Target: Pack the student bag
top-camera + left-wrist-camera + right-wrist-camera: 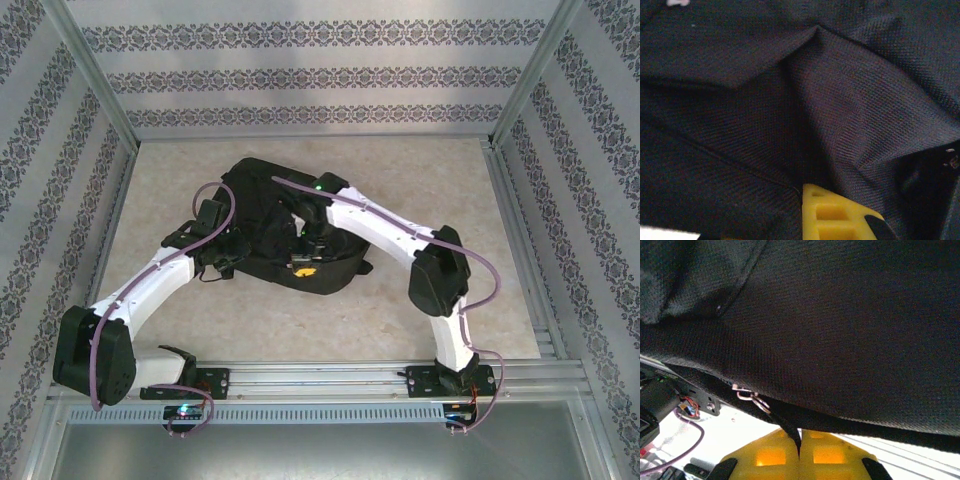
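Note:
The student bag (262, 195) is a black fabric backpack lying flat in the middle of the table. Both arms reach over its near side. My left gripper (228, 258) presses into the bag's left edge. In the left wrist view, folded black fabric (850, 90) wraps around one yellow finger (830, 210), and the left gripper (804, 194) is shut on that fold. My right gripper (305, 265) is at the bag's front. In the right wrist view its yellow fingers (830, 455) are shut together on a black zip pull tab (791, 424), which hangs from a metal ring (752, 399) under the bag's fabric (840, 330).
The beige tabletop (430, 190) runs around the bag. Patterned walls (300, 80) and metal frame posts enclose it on three sides. An aluminium rail (320, 380) carrying both arm bases runs along the near edge. Purple cables loop along each arm.

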Controlling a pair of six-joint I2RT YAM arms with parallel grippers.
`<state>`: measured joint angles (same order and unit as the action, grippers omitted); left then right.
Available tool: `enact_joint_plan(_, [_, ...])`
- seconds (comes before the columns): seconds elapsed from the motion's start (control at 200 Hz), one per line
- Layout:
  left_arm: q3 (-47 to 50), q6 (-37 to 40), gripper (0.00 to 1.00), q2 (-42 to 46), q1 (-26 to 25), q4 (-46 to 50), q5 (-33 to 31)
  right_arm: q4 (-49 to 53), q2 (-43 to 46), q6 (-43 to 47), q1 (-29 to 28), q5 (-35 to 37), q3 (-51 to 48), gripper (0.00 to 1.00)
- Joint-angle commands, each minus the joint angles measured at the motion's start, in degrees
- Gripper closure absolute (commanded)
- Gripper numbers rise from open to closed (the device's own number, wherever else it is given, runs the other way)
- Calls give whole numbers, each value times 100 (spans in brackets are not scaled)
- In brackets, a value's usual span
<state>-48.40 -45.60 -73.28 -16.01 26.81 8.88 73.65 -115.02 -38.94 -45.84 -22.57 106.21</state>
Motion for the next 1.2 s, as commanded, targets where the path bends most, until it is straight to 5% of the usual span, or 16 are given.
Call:
enact_joint_plan(0.0, [-31,359,100,99,513,445,-1377,1998,410,184,455,544,-429,100])
enact_joint_plan(0.31, [-118,562,100,145,503,323,-1146,1814,160,582,110,-187,510,100])
enact_joint_plan(0.505, [-261,899,100,234,413,547,-1547,1995,521,287,602,434,-292,100])
enact_joint_plan(0.744, [-284,1104,100,279,419,691,-1946,1286,1160,-332,1076,2,-1569,100])
enact_joint_plan(0.924, [-452,1285,100,103,242,356,-1429,519,904,-376,623,-1404,-851,100])
enact_joint_plan(1.039, [-574,1291,100,-10,183,331,-1513,1002,368,-64,315,-1415,150,100])
enact_joint_plan(1.194, [-802,1538,100,-125,202,384,-1851,1429,325,417,48,-1057,260,100])
